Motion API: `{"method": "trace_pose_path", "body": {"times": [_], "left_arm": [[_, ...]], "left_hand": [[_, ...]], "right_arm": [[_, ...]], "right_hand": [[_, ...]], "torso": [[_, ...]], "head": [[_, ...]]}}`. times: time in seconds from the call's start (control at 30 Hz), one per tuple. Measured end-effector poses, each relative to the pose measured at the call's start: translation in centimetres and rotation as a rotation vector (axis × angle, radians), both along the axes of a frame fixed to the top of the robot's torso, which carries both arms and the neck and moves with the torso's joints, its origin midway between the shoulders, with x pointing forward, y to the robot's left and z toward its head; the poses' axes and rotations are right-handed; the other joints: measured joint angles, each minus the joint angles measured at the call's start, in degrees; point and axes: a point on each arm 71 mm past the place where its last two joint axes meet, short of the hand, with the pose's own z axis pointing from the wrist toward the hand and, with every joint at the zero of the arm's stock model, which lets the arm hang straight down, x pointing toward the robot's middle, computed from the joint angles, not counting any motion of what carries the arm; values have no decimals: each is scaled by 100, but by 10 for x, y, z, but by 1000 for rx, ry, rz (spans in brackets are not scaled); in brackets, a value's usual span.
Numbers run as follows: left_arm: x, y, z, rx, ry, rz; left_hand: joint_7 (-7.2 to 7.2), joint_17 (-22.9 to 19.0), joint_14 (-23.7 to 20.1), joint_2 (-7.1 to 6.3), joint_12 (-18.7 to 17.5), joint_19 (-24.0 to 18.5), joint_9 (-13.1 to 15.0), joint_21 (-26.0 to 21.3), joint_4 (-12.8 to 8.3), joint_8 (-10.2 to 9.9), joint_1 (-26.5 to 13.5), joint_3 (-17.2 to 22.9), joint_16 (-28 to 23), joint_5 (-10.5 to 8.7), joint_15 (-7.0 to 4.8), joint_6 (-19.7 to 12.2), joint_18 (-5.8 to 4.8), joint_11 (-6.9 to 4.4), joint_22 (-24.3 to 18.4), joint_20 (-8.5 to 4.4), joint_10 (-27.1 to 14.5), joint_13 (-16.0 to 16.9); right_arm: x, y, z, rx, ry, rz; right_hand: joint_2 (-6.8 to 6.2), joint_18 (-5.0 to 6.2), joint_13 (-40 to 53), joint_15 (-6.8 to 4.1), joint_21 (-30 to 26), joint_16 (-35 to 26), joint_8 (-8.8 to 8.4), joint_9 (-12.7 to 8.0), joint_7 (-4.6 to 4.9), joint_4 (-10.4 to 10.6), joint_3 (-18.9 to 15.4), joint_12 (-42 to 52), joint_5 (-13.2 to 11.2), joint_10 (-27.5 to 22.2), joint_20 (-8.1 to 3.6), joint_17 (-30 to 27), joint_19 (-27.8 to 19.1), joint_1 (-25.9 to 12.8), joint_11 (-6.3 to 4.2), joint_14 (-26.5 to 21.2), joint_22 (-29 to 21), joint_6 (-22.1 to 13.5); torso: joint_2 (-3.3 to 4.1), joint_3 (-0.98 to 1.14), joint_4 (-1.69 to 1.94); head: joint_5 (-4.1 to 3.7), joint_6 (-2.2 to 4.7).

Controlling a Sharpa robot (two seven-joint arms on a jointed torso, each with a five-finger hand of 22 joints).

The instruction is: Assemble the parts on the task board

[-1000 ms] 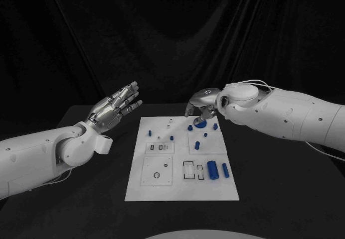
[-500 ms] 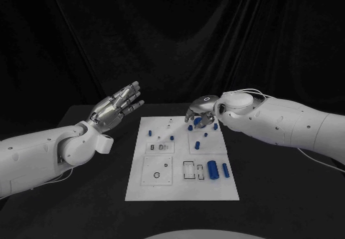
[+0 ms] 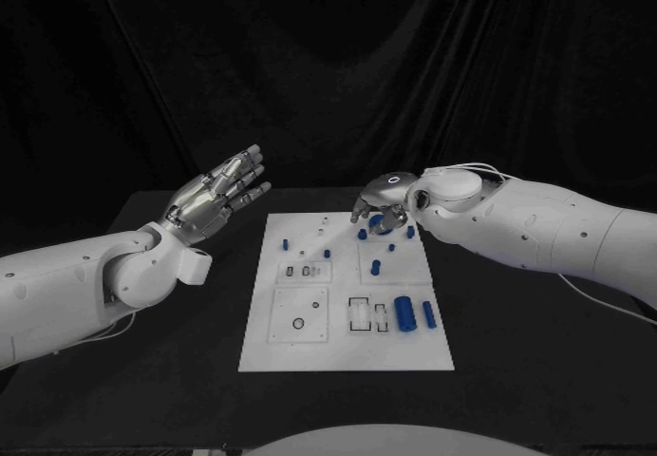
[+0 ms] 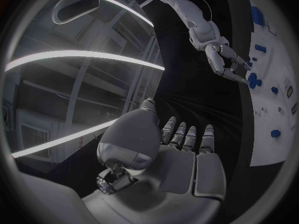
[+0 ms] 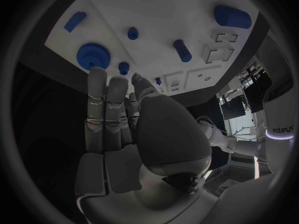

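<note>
Currently the right hand hovers over the far right corner of the task board, fingers apart and empty, tips just short of the blue gear. Judged step: reaching for the gear, not yet grasped. Next move calls for lowering and closing the fingers round its toothed rim without knocking the small blue pegs close beside it. Left hand is raised off the board's left side, open, palm flat, holding nothing. Nearer the robot lie a large blue cylinder and a slimmer pin, well apart from the reach.
</note>
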Motion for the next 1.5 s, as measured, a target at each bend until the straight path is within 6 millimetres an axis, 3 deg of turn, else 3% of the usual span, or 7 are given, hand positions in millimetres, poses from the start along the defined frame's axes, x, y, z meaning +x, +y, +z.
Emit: {"method": "trace_pose_path", "body": {"times": [0.23,0.4,0.6,0.93,1.13,1.17,1.5], "left_arm": [[-3,-2,3,-4,-2,-3],[-3,-1,5,-2,-7,1],[-2,0,9,0,-15,7],[2,1,18,3,-36,13],[2,1,19,4,-38,14],[2,2,19,4,-38,14],[2,4,19,5,-38,18]], "left_hand": [[49,0,0,-1,1,0,1,0,0,0,1,0,0,0,0,51,0,1,6,0,1,0],[49,0,0,-1,1,0,2,0,0,1,1,0,0,0,0,51,0,1,5,0,1,0],[49,0,0,-45,1,0,2,0,0,1,45,0,0,2,0,51,0,1,4,0,1,0],[49,0,0,-45,2,0,2,0,0,1,45,0,0,3,0,51,0,3,5,1,3,1],[49,1,0,-45,66,0,2,0,0,1,46,0,0,3,0,51,0,15,3,1,15,1],[49,1,0,-44,66,0,2,0,0,1,46,0,0,3,0,51,0,15,2,1,15,1],[49,0,0,-44,66,1,2,0,0,2,46,0,0,4,1,51,0,16,6,1,16,1]], "right_arm": [[-4,-7,9,-4,-20,2],[-4,-14,21,-11,-45,-6],[-3,-18,31,-12,-76,-12],[-2,-16,36,-1,-108,-8],[1,-11,36,-2,-116,-5],[1,-11,35,-2,-116,-5],[-6,-10,32,9,-111,10]], "right_hand": [[0,0,0,0,177,84,0,0,1,0,0,0,0,-1,0,54,0,0,-1,1,171,-1],[0,0,0,0,178,84,0,0,-21,0,0,-1,-1,-1,0,53,0,0,-1,0,193,23],[0,-1,0,0,265,88,0,0,48,0,0,0,-1,3,0,96,0,-1,0,1,312,97],[0,-1,0,0,283,156,0,0,64,0,1,0,-1,68,0,141,2,-1,-16,1,412,143],[-1,-1,0,-1,420,264,1,0,135,0,2,0,-7,106,1,202,2,-1,18,2,516,215],[-1,-1,0,-1,421,341,0,0,136,42,43,0,-12,166,2,278,4,-1,-36,3,590,215],[-91,-1,0,-1,484,350,1,0,136,48,205,0,-167,207,1,305,4,-92,0,4,662,275]], "torso": [[3,0,3],[41,-4,20],[160,7,91],[419,65,205],[509,90,259],[515,92,265],[520,91,283]], "head": [[42,-325],[51,-391],[8,-398],[-107,-59],[-166,110],[-167,127],[-121,179]]}}
